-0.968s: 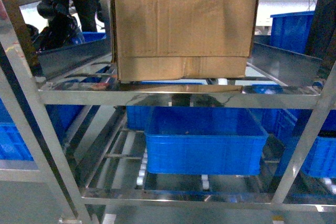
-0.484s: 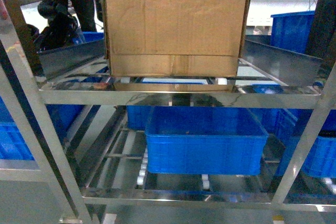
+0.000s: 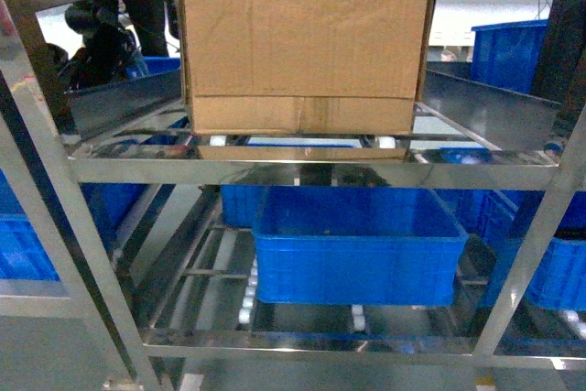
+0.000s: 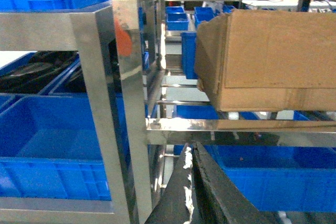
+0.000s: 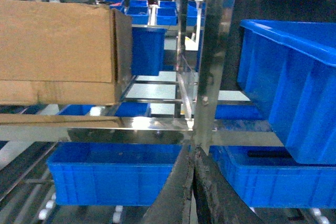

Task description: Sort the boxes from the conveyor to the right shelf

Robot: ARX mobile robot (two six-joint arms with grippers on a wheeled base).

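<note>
Head view: the cardboard box [image 3: 302,52] sits on the upper tier of the steel shelf [image 3: 311,169], in the upper middle of the frame. Its long axis runs left to right and a broad face looks toward the camera, with a perforated line low across that face. The box stands a little back from the shelf's front rail, on white rollers. Bare shelf shows on both sides of it, more on the right. Below, in the lower middle, a blue crate [image 3: 357,249] rests on the bottom tier. Neither hand appears here.

Left wrist view: the box [image 4: 273,59] fills the upper right, its near corner set back behind the rail. The left hand [image 4: 191,192] rises from the bottom centre with its fingers pressed together, gripping nothing.

Right wrist view: the box [image 5: 60,51] lies upper left. The right hand [image 5: 191,187] at bottom centre is likewise closed and empty, below the shelf rail.
</note>
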